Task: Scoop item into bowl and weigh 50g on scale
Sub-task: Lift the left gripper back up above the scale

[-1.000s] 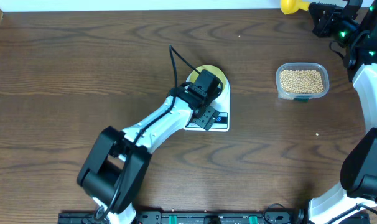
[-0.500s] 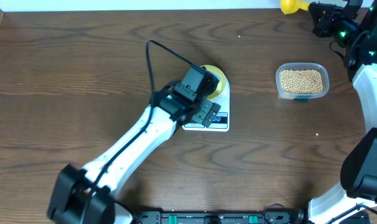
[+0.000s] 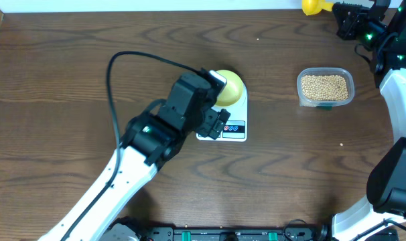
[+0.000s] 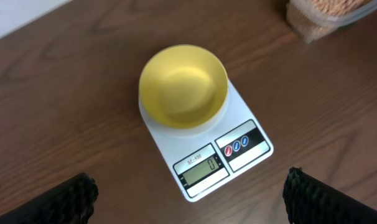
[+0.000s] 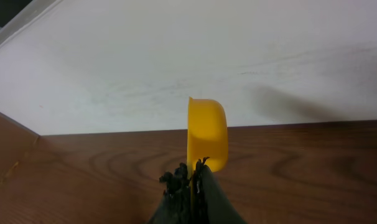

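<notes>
Since a second earlier, the left arm had lifted well above the scale, uncovering more of the small round pale yellow-green bowl point(image 4: 183, 86). It sat empty on the round platform of the flat white kitchen scale point(image 4: 247, 112). The left pincer point(image 3: 213, 124) stood wide, holding nothing. The bowl looked placed and released, and the display seemed to read zero, so scooping was probably next.

All the small tan beans point(image 3: 325, 86) lay in the clear rectangular plastic tub point(image 3: 299, 87), right of the scale and well apart. The right pincer point(image 5: 191, 180) was clamped on the handle of the yellow plastic scoop point(image 5: 207, 130), up at the far edge of the dark wooden table point(image 3: 69, 67) beside the white wall. Bare table lay between tub and scale — room enough, I judged, for the scoop to pass.
</notes>
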